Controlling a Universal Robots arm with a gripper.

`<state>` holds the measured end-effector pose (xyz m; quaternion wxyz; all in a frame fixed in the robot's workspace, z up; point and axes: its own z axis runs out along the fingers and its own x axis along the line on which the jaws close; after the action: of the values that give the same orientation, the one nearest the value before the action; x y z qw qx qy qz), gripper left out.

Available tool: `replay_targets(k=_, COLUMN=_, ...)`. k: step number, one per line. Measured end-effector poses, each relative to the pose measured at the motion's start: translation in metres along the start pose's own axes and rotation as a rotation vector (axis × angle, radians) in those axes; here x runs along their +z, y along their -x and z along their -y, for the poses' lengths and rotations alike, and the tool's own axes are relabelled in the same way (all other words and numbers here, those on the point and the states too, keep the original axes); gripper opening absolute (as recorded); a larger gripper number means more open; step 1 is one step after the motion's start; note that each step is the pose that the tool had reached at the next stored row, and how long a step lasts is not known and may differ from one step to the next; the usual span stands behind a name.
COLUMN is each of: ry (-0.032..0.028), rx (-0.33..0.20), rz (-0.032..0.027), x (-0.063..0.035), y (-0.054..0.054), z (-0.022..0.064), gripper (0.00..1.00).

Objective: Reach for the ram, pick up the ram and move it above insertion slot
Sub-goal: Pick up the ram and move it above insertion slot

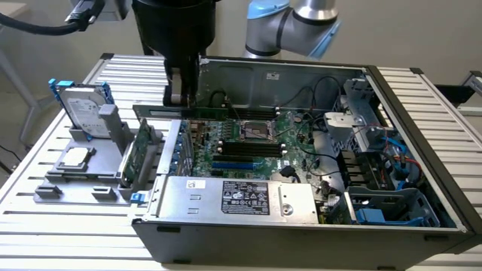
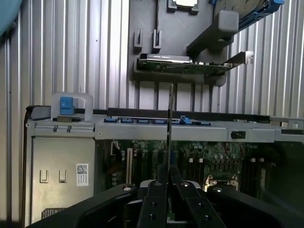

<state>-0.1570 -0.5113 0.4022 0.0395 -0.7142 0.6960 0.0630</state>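
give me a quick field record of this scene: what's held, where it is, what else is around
pincer: shut on the ram
ram: lifted, long edge level, above the motherboard's rear part
motherboard: inside the open computer case, black slots empty
expansion card: upright in the grey holder, on the exterior view's left
hard drive: standing in the same holder
power supply: at the case's near edge
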Motion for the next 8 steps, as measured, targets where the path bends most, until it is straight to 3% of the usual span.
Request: replay_targets(k=8, ry=0.0, rx=0.0, rz=0.0004, x=-0.0006, y=0.003, z=0.0363, gripper=0.14)
